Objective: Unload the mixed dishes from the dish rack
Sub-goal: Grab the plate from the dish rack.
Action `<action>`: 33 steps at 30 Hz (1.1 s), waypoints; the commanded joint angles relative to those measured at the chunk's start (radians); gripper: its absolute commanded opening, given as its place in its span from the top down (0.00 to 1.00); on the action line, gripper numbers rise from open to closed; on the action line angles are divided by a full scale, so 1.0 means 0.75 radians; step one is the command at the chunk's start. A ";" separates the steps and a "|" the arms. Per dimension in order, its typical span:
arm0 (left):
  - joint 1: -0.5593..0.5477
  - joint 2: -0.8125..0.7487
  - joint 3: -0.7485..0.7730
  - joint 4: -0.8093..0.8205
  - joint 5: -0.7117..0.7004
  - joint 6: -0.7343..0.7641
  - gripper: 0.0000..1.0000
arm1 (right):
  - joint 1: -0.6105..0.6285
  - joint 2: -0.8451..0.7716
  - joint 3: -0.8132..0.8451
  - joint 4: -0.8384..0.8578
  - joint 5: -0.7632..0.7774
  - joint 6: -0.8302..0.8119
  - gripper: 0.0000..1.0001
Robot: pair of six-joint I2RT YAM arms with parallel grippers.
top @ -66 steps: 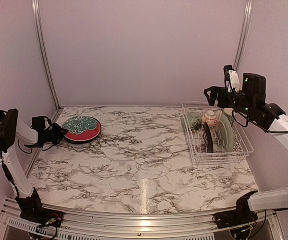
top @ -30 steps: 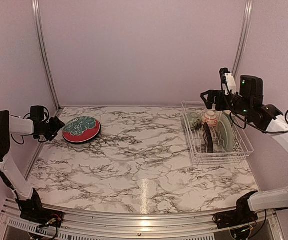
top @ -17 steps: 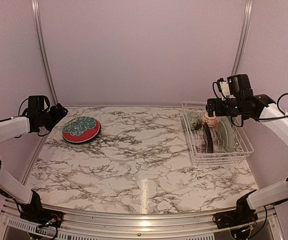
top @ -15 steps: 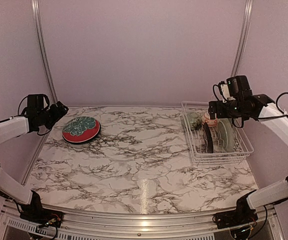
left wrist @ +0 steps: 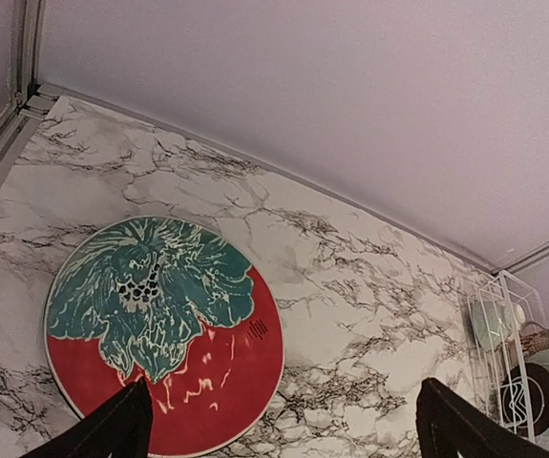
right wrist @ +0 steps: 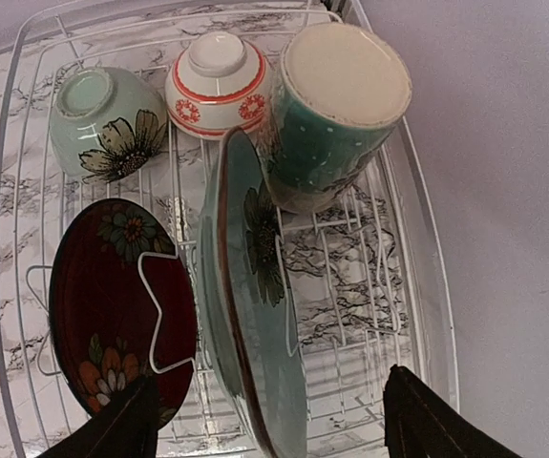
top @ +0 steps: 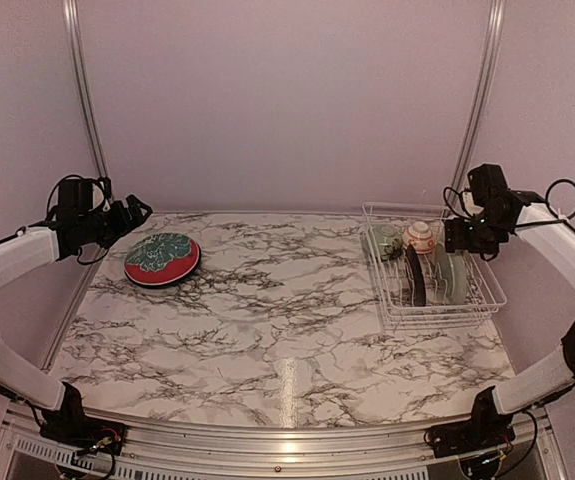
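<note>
At the right end of the marble table (top: 287, 310) sits the white wire dish rack (top: 442, 314), holding five pieces; along its far side stand a pale green bowl (right wrist: 102, 124) with a flower, a red-and-white bowl (right wrist: 217, 81) and a teal mug (right wrist: 336, 114), each with its bottom towards the wrist camera; nearer, a dark red plate (right wrist: 121, 305) and a pale green plate (right wrist: 255, 315) stand on edge among the dividers, side by side; the right gripper (top: 457, 237) hangs above the rack, jaws wide, gripping nothing; far to the left a red-and-teal plate (top: 162, 258) lies flat on the table; the left gripper (top: 139, 210) hovers near its far left edge, jaws wide and empty.
</note>
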 commanded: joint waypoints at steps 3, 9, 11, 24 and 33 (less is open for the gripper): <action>-0.022 -0.042 0.017 -0.050 0.068 0.046 0.01 | -0.005 0.068 -0.019 0.032 -0.066 0.013 0.28; -0.031 -0.039 0.029 -0.084 0.048 0.069 0.01 | -0.007 0.106 -0.056 0.098 -0.112 0.005 0.42; -0.036 -0.043 0.024 -0.085 0.048 0.070 0.01 | -0.007 0.115 -0.063 0.109 -0.107 0.000 0.49; -0.087 -0.006 0.048 -0.086 0.061 0.065 0.01 | -0.007 0.093 -0.070 0.141 -0.161 -0.028 0.91; -0.101 0.024 0.058 -0.056 0.111 0.032 0.01 | -0.007 0.066 -0.002 0.128 -0.272 -0.032 1.00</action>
